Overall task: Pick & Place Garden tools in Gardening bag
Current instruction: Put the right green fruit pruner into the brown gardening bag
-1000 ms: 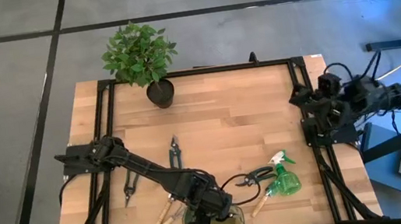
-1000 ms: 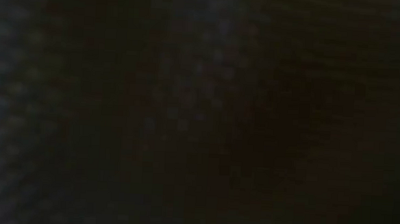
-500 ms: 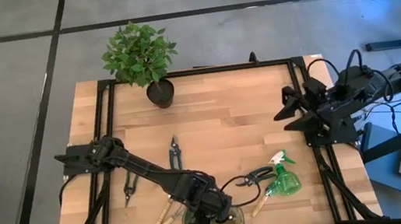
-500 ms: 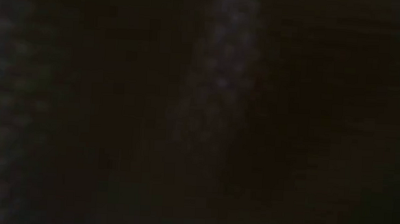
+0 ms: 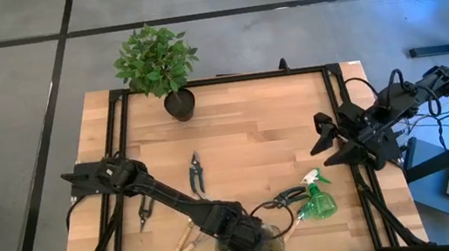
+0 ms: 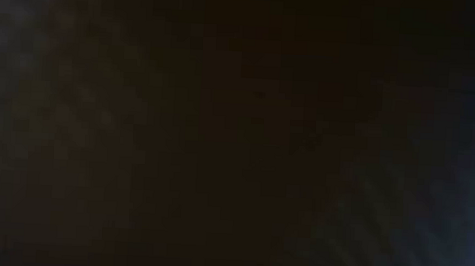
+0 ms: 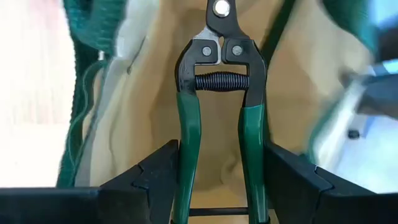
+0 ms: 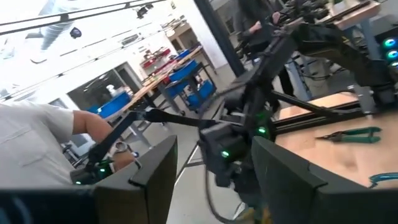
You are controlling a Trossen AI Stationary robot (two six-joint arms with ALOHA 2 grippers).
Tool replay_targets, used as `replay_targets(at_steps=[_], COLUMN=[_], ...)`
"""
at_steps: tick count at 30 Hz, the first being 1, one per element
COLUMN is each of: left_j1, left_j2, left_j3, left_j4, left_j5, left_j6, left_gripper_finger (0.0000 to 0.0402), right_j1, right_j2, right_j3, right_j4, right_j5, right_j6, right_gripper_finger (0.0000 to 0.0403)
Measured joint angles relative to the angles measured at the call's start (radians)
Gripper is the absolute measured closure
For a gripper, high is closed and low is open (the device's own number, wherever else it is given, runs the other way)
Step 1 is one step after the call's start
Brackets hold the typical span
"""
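The left gripper (image 7: 219, 180) has its two dark fingers (image 7: 158, 174) pressed on the outsides of the green handles of some spring-loaded pruners (image 7: 217, 74), held nose-first down inside the tan-lined, green-trimmed gardening bag (image 7: 143, 99).

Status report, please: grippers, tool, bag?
Left gripper shut on green-handled pruners, nose inside gardening bag. Right gripper open, empty, raised at table's right side. Nothing blocking.

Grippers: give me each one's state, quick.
Left gripper: shut on the green-handled snips, inside the gardening bag.
Right gripper: open, holding nothing, at the table's right edge.
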Motion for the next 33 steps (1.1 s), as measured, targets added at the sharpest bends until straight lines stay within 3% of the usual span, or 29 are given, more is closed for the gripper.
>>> replay_targets(at_steps=[18,29,33], left_j1=[0.008,0.015,0.021], left_j2=[0.062,0.071,0.093], left_j3=[0.0,0.001,0.001], left_j4=[0.011,0.002,-0.012], left_j5=[0.082,-0.043,-0.019], left_j6=[-0.103,-0.095,-0.083], left_gripper_finger=[0.0205,0.0207,0.0207], right_j1=[0.046,0.046,0.046], right_j2=[-0.003,-0.003,-0.003], right_j3=[0.0,0.0,0.0], right_j4=[-0.003,-0.006,-0.014], right_j5=[0.004,0.007,0.018], right_j6=[-0.032,-0.061,-0.061], right_gripper_finger=[0.0194,0.0194,0.0194])
